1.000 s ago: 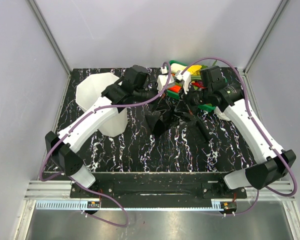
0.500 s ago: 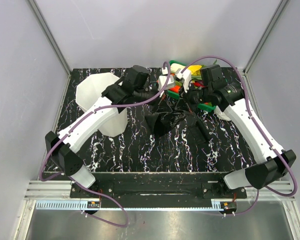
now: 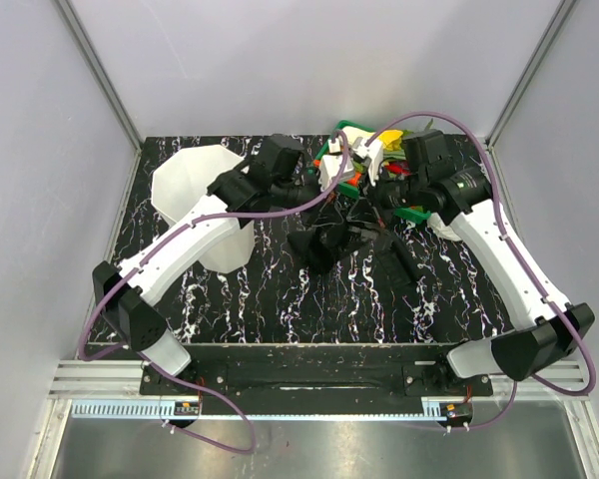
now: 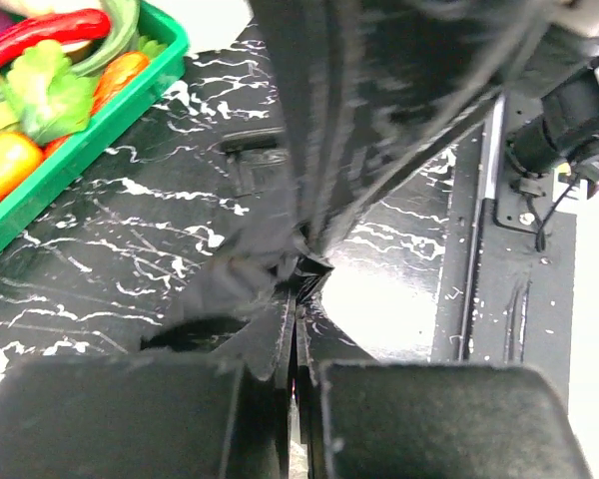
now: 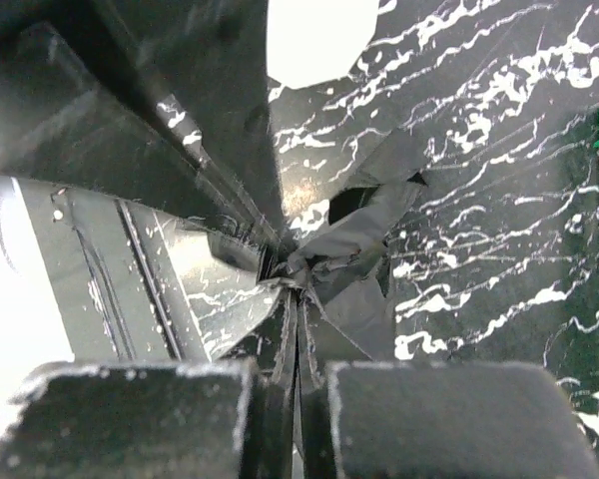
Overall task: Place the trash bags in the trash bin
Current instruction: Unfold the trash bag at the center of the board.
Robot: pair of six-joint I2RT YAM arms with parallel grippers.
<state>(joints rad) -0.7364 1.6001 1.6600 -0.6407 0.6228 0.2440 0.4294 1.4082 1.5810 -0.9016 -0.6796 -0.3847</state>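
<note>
**Slack film between two pinches, bin off to the left**

Gathered at the centre of the overhead view, over the tabletop (image 3: 359, 299): the trash bags (image 3: 329, 238), crinkled black film drawn into pleats. Pinched from both sides, by the left gripper (image 4: 295, 334) and the right gripper (image 5: 298, 334), each closed tight on a small bunch of film. Not yet in the trash bin (image 3: 185, 178), standing well apart at left centre of that view.

Likely to tear if pulled far in opposite directions, being thin. Could slip from either pinch, with so little film caught. Might snag the green tray (image 4: 110, 115) of vegetables close by at upper centre and shove it. May also tip the light bin on the swing left, if brushed by arm or trailing film.

No brand, label or readable writing anywhere.
</note>
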